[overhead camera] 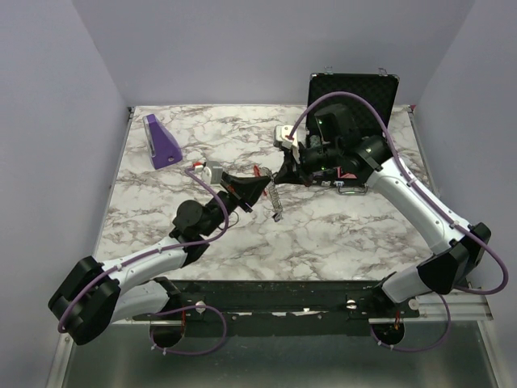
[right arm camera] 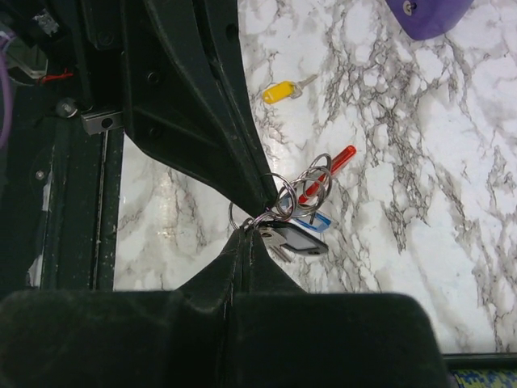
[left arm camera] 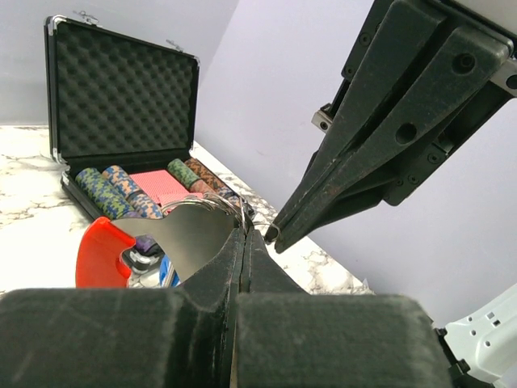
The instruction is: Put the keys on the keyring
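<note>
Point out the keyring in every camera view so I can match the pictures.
Top external: keyring at picture centre, small and grey.
Left wrist: keyring lower left, red clip beside a silver plate.
Right wrist: keyring at centre, wire rings with a red piece.
Shared landmark: the marbled table shows in all three.

left end effector and right end effector closed, tips nearly touching
</note>
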Robot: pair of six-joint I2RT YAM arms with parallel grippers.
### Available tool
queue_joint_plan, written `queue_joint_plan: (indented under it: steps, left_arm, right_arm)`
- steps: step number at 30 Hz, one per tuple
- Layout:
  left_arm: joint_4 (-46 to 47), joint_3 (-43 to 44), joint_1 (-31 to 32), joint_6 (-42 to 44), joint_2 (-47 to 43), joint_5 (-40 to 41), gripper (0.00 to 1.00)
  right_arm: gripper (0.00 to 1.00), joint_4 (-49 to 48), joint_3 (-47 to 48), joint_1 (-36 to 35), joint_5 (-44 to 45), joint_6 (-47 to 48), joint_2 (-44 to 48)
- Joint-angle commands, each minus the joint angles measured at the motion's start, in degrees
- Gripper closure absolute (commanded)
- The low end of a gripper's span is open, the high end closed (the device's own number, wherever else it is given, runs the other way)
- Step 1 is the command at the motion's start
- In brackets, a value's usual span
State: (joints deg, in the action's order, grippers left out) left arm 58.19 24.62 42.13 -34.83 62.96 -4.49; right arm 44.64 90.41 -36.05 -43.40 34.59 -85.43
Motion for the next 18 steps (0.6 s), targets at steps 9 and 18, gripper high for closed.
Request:
queue_joint_plan:
  steps: [9, 18]
  left_arm:
    - [10.44, 0.78, -0.20, -0.59, 1.37, -0.86, 1.00]
    - [14.40, -2.38, -3.90, -0.77, 2.52, -13.17, 1.00]
  right_arm:
    - [0.71, 1.50, -1.12, -0.42, -2.83, -4.00, 2.37]
    - [0.43, 2.47, 3.37, 4.58, -13.99, -7.68, 2.28]
